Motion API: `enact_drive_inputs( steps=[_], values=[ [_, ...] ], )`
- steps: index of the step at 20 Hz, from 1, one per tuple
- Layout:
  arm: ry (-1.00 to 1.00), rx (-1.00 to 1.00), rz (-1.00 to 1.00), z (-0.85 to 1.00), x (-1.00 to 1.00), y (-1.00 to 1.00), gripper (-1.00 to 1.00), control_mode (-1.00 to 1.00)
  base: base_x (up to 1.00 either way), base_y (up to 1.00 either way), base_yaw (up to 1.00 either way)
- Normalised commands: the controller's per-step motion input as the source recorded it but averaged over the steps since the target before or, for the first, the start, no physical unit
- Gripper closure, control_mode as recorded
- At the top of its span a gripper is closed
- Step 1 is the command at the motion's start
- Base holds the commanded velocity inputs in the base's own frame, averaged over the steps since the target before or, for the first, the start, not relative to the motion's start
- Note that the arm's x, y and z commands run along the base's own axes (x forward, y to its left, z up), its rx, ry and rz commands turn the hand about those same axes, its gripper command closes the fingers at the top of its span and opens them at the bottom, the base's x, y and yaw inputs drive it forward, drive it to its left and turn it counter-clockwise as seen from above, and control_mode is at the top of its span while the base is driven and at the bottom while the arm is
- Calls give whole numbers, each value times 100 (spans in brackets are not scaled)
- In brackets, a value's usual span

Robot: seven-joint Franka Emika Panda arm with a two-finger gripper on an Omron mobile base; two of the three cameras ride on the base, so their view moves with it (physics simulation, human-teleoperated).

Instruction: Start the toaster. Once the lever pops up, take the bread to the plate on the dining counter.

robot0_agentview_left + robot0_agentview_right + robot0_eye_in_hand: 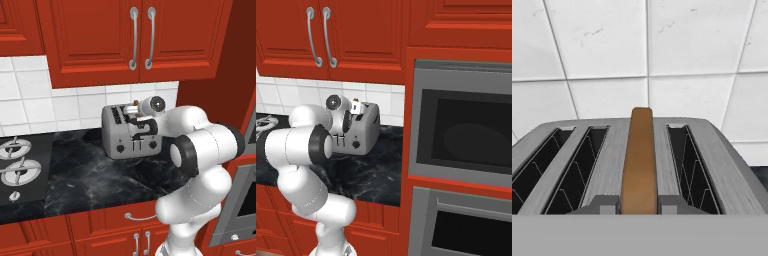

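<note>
Tan-brown and thin, the bread [640, 160] stands on edge in the third slot from the left of the toaster [607, 165], and seen from my hand its top edge runs straight away from me toward the white wall tiles [647, 55]. Going left to right across the toaster's top: two open slots with bare wire guides, then the slice, then one more open slot. My gripper [639, 204] is closed on the near end of the slice, one finger [604, 204] on each flat face. I judge the slice light and fairly stiff once toasted, but brittle at the crust and easy to crumble, so pinching the broad faces near the upper edge suits it better than squeezing the rim. It should lift straight up along the slot, since tilting could snag it on the wires. From the base cameras the toaster sits on the black stone counter [90, 180] against the tiles, right of the stove burners [17, 167].
</note>
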Motion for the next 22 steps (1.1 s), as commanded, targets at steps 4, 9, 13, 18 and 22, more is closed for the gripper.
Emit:
enact_drive_inputs(
  steps=[4, 9, 13, 18, 22],
  values=[
    [0, 0, 0, 0, 0, 0, 100, -100, 0, 0, 0],
    [0, 0, 0, 0, 0, 0, 100, -100, 0, 0, 0],
    [0, 0, 0, 0, 0, 0, 100, -100, 0, 0, 0],
    [0, 0, 0, 2, 0, 0, 100, -100, 0, 0, 0],
    [-5, 0, 0, 13, 0, 0, 100, -100, 0, 0, 0]
  ],
)
